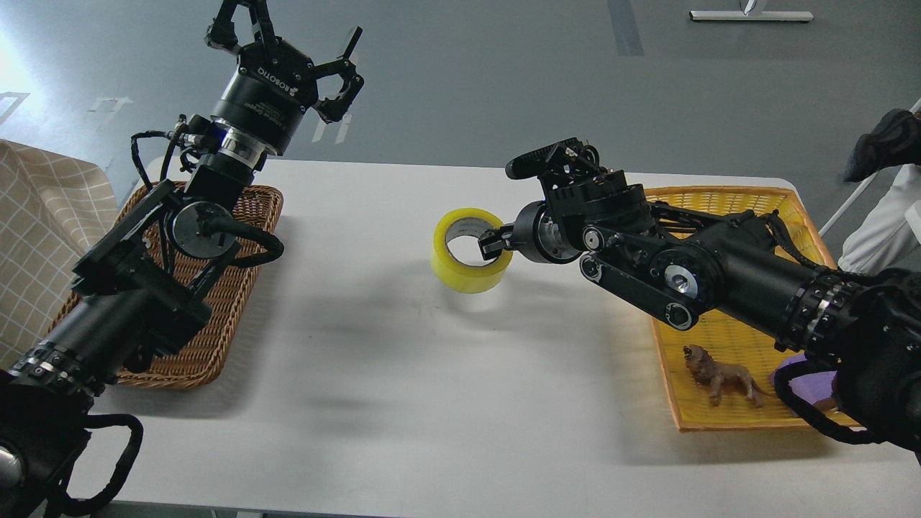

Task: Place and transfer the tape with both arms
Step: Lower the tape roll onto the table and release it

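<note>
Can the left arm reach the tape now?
Probably yes. The left gripper is raised and open, and bare table lies between it and the tape, though the right gripper holds it.

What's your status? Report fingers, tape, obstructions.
Right gripper shut on tape, one finger inside core. Left gripper open, raised past brown basket. Table between them.

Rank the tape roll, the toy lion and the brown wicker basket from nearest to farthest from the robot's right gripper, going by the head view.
From the right gripper:
1. The tape, held at the table's middle.
2. The toy lion, in the yellow tray on the right.
3. The brown wicker basket, far left, under the left arm.
</note>
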Available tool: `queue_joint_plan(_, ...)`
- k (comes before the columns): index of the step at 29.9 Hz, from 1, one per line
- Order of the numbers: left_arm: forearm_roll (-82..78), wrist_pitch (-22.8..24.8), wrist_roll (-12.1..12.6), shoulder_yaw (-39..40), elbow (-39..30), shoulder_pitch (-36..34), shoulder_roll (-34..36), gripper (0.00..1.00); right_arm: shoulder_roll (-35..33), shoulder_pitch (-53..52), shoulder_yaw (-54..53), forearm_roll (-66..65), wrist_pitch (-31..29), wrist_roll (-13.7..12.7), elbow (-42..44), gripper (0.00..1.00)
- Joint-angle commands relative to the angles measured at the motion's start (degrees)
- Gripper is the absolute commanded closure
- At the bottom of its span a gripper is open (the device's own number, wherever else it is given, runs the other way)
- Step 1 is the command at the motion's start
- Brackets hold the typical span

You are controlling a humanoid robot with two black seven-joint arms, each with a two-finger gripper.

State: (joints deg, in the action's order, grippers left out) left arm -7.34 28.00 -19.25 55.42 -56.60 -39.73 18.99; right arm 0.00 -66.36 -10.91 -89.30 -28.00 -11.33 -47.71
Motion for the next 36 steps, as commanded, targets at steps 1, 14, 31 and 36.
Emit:
queue_joint_plan(1, -0.04, 0.0, 0.0, -0.05, 0.0, 0.0, 0.09, 0.02, 0.0, 0.44, 0.27, 0.0, 0.0, -0.01, -0.72, 1.0)
queue_joint_plan(14, -0.04, 0.0, 0.0, 0.04, 0.0, -0.09, -0.18, 0.02, 0.0, 1.94, 1.24, 0.0, 0.0, -0.01, 0.25, 0.94)
queue_joint_plan(31, 0.04, 0.0, 0.0, 0.04, 0.0, 0.0, -0.26, 0.02, 0.0, 3.96, 1.24, -0.09, 0.0, -0.01, 0.43, 0.82)
queue_joint_plan(36, 0.04, 0.0, 0.0, 0.04, 0.0, 0.0, -0.26, 0.02, 0.0, 4.66, 1.33, -0.17, 0.0, -0.01, 0.43, 0.81)
